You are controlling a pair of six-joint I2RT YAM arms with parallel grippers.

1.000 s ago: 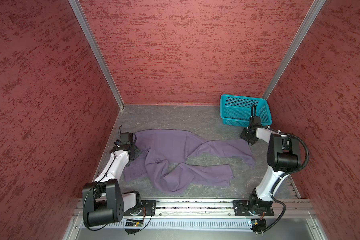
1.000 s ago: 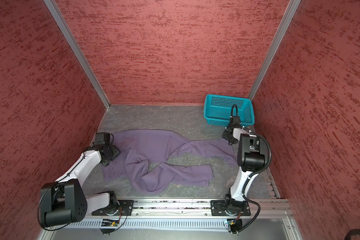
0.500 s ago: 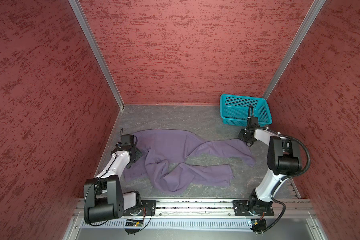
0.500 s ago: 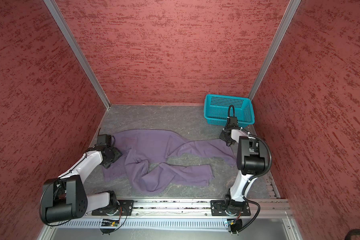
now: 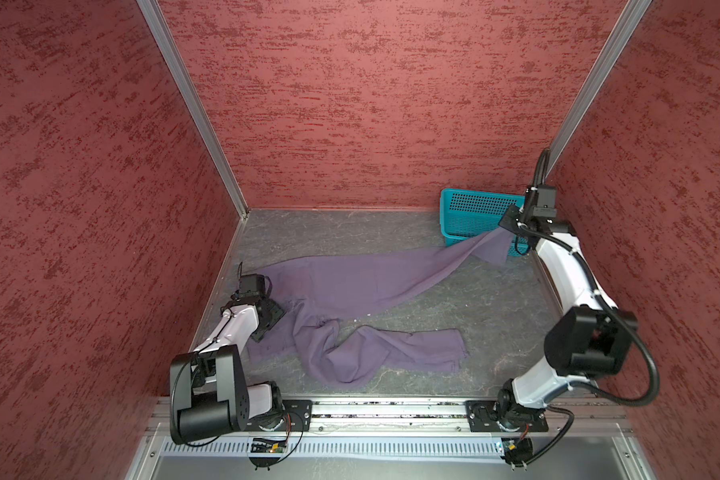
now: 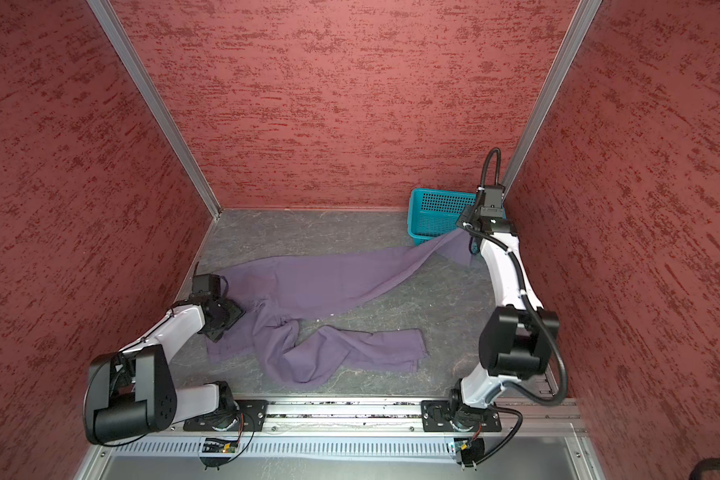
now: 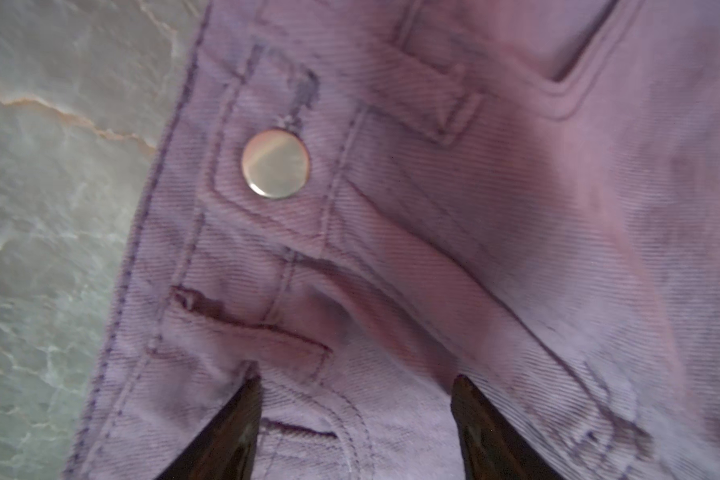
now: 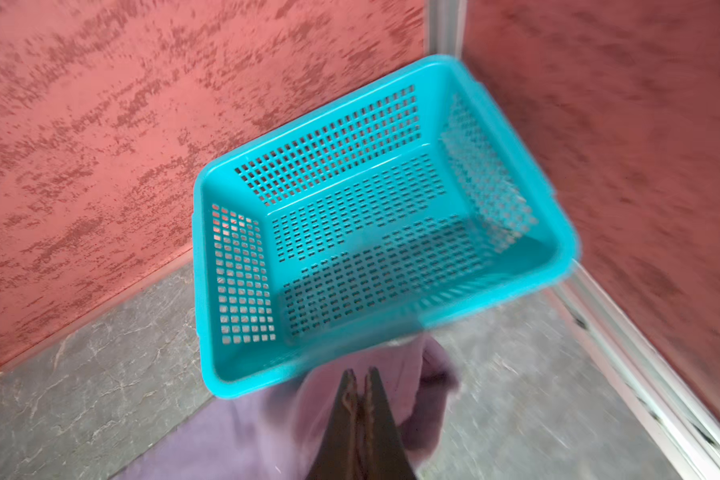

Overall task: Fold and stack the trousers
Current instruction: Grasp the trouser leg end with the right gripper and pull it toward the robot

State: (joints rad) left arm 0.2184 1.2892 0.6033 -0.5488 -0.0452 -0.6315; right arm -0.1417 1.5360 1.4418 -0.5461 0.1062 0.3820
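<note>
The grey marbled table [image 5: 350, 232] carried the lavender-grey trousers [image 5: 341, 278], spread unfolded across its middle in both top views, waist end towards the left arm and legs running right. The far leg [image 6: 350, 278] was drawn up off the table into a taut slope towards the back right corner, while the near leg [image 6: 375, 349] lay crumpled and twisted at the crotch. The teal perforated basket [image 5: 466, 199] stood in that back corner, empty, with the raised hem just in front of it.

The right tool [image 8: 360, 411] was closed tight on the hem of the far leg, the cloth bunched around its tips. The left tool [image 7: 356, 415] stood wide open over the waistband [image 7: 175, 249] near the metal button [image 7: 275, 163], clamping nothing; whether its tips pressed the cloth I could not tell.

The likely trouble was at the waist. With nothing pinned there, a further pull from the right would probably drag the whole garment across the table instead of straightening the leg, and tighten the twist in the near leg. The pinch on the hem looked thin, so soft cloth could slip out under tension. The lifted hem could also snag the basket rim or nudge the basket
</note>
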